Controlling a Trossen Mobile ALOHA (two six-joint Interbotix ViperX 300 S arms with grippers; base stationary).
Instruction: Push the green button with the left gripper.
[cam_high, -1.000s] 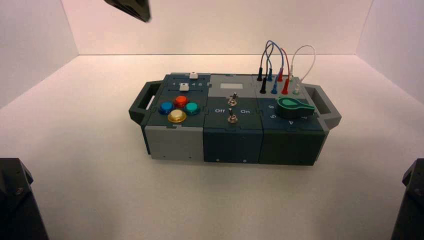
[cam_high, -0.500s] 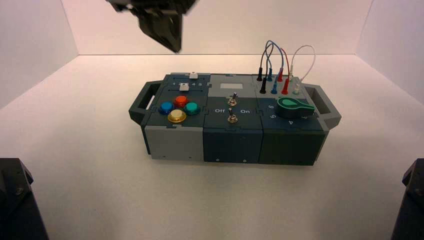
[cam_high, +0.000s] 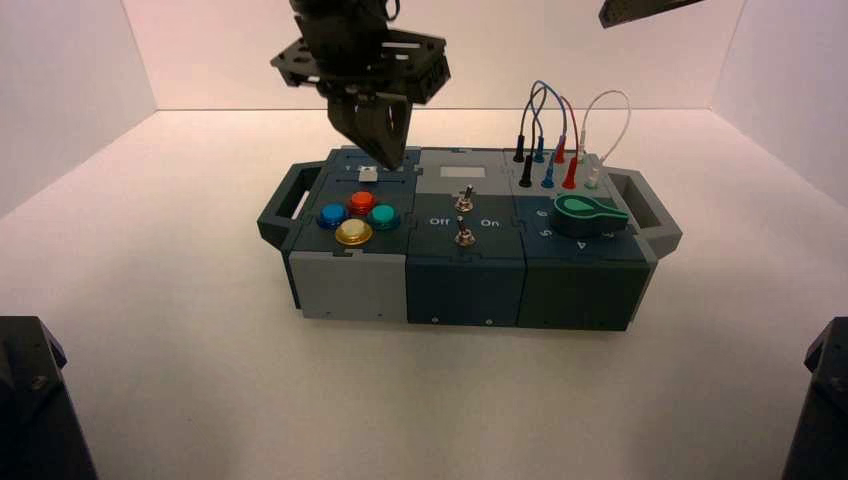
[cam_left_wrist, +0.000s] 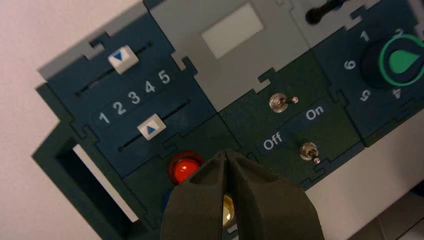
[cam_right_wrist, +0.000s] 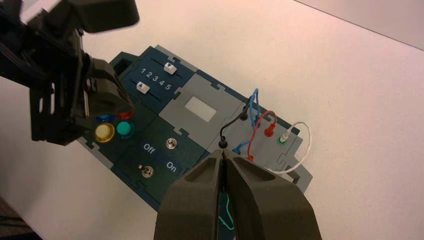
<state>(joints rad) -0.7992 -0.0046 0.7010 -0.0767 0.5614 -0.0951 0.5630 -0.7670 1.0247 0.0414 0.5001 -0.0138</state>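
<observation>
Green button clear of left gripper, fingers closed

The green button (cam_high: 383, 216) is a round, domed cap of teal-green in a darker collar, seated on the left section of the box (cam_high: 465, 290). It forms the right-hand point of a cluster with the red button (cam_high: 362, 202), blue button (cam_high: 333, 215) and yellow button (cam_high: 353, 232). The right wrist view shows its cap uncovered; in the left wrist view it cannot be seen.

The left gripper (cam_high: 393, 163), black, with a perforated mounting plate, hangs tilted over the far part of that section, beyond the button and apart from it. Its dark, tapering fingers meet at the tips, nothing between them.

The right gripper (cam_right_wrist: 223, 153) is idle above the box's right part, fingers together.
</observation>
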